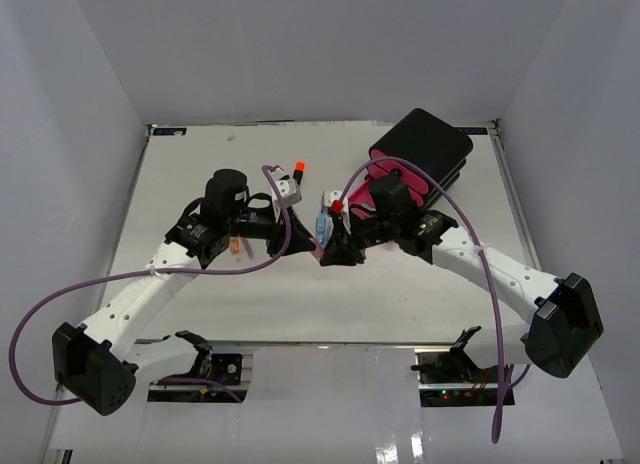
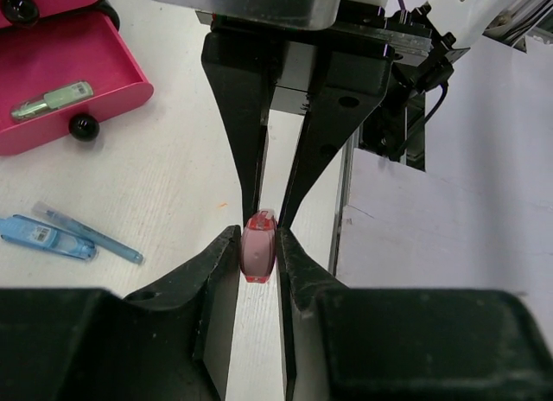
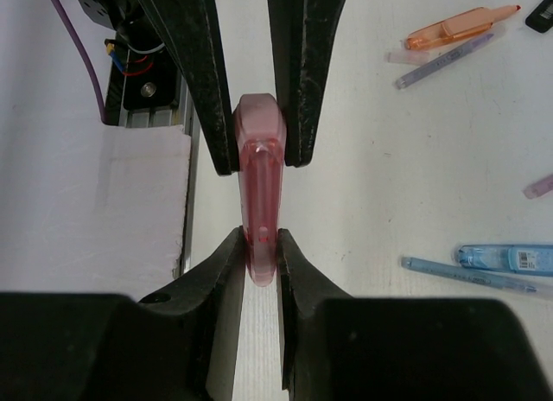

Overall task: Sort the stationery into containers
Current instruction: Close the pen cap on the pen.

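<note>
Overhead, a matte white table (image 1: 200, 294) is lying between plain white walls (image 1: 300, 44). The rounded black drawer box (image 1: 425, 144) is sitting at the table's far right corner. Both arms are meeting just left of that box and nearer the bases, their tips too dark to separate.

From the left wrist, the left gripper (image 2: 258, 245) is pinching one end of a translucent pink pen (image 2: 258, 258). This is happening right of the box's open, glossy pink drawer (image 2: 104, 68), where a pale green pen (image 2: 52, 100) is lying.

From the right wrist, the right gripper (image 3: 259, 241) is clamping what is probably the same pen's other end. A blue highlighter (image 3: 510, 258) is being cut off by the frame edge.
</note>
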`<state>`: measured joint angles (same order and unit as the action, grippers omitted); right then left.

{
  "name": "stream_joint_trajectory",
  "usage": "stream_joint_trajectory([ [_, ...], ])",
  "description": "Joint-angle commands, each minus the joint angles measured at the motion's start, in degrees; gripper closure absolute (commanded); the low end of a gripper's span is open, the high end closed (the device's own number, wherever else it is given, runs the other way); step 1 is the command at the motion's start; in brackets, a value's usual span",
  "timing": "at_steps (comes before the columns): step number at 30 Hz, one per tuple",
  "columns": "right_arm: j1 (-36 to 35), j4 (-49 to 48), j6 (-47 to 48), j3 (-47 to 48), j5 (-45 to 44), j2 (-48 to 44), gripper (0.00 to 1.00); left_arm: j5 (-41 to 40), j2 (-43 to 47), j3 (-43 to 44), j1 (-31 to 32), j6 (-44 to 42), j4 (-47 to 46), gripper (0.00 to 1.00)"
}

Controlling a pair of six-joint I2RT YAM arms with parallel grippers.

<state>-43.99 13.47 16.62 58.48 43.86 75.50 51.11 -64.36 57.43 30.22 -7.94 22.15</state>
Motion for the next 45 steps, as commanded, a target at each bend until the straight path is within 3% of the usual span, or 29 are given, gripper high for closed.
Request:
stream_joint_trajectory([
  [1,-0.31,-3.28,-0.80,4.10,1.94,-1.32,0.92,1.10,0.64,-1.53,0.37,-0.67,-0.53,0.68],
  [9,-0.22,-3.89,-1.24,7.61,1.93,-1.50,0.92,1.44,0.81,-2.85,0.63,-0.32,-0.53,0.78],
  [17,-0.22,-7.06,-3.00,8.76,3.60,-0.89,0.92,2.59,-1.29,-3.20,2.04,0.39,-0.44,0.98],
  [45,1.18,-7.41,-3.35,15.61,3.78,-1.59,0.92,-0.66,-4.20,-3.73,4.59,-0.58,1.49,1.00],
])
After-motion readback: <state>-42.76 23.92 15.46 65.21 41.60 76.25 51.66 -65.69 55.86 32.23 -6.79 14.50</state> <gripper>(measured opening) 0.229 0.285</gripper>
